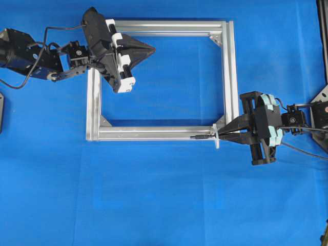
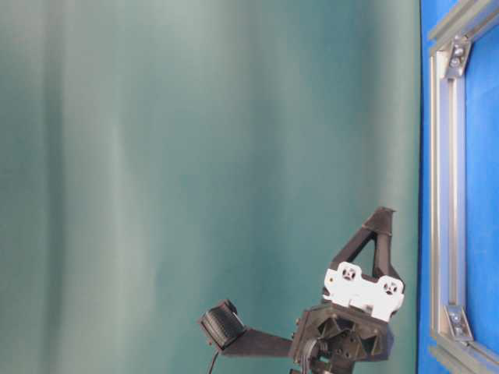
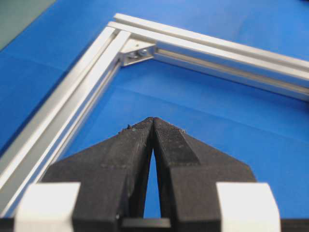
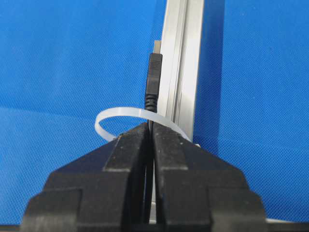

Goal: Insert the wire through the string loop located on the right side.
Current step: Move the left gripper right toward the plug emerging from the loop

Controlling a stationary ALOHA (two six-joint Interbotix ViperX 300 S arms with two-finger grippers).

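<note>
My right gripper is shut on the thin black wire just behind its plug. The plug tip has passed through the white string loop and lies along the near bar of the silver frame. The loop arches over the wire right in front of my fingertips. My left gripper is shut with nothing in it, hovering inside the frame near the middle of its far bar. It also appears in the table-level view, raised above the table.
The silver rectangular frame lies flat on the blue table cloth, with corner brackets inside it. A dark mount stands at the right edge behind my right arm. Open blue cloth lies in front of the frame.
</note>
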